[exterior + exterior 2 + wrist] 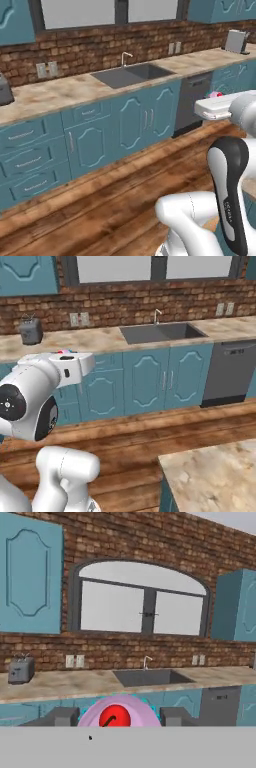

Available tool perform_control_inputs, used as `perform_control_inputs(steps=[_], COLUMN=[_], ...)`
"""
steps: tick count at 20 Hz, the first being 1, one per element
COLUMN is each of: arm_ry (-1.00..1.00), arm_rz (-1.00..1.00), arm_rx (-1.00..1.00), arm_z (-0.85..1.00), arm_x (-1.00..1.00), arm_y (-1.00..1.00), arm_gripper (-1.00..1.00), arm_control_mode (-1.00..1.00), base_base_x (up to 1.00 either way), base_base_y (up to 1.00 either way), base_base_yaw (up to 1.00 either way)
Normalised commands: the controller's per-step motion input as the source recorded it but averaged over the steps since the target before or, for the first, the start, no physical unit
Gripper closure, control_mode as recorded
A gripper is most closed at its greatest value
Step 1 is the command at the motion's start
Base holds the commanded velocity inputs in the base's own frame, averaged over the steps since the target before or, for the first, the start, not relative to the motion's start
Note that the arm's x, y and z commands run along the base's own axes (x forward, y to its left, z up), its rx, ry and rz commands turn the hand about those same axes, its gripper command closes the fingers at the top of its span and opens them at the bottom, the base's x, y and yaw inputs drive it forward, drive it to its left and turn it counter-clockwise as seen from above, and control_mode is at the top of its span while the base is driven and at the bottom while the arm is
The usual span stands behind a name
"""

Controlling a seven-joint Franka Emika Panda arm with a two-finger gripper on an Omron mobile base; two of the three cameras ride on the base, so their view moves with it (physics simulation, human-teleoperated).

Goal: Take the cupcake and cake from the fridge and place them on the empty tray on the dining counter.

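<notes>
The cupcake, pink-frosted with a red dot on top, sits between my gripper's two grey fingertips, and the gripper is shut on it. In the left base view a bit of the pink cupcake peeks over the white hand at the right, level with the counter. From the right base camera the cupcake shows as a pink and teal sliver on top of the hand. A corner of the dining counter, beige marble, lies at the lower right. The cake, the fridge and the tray are out of view.
Ahead runs a kitchen counter with teal cabinets, a sink with a faucet, a toaster and a dark dishwasher. Wooden floor separates it from me. A brick wall and window rise behind.
</notes>
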Motion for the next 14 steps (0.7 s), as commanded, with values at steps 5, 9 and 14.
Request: perform_control_inputs(steps=[5, 9, 14], arm_ry=[0.00, 0.00, 0.00], arm_rz=[0.00, 0.00, 0.00], arm_rx=[0.00, 0.00, 0.00], arm_z=[0.00, 0.00, 0.00], arm_x=[0.00, 0.00, 0.00], arm_y=[0.00, 0.00, 0.00], arm_gripper=[1.00, 1.00, 1.00], arm_control_mode=[1.00, 1.00, 1.00], base_base_x=[0.97, 0.77, 0.73], base_base_y=[0.40, 0.18, 0.22], base_base_yaw=[-0.67, -0.69, -0.76])
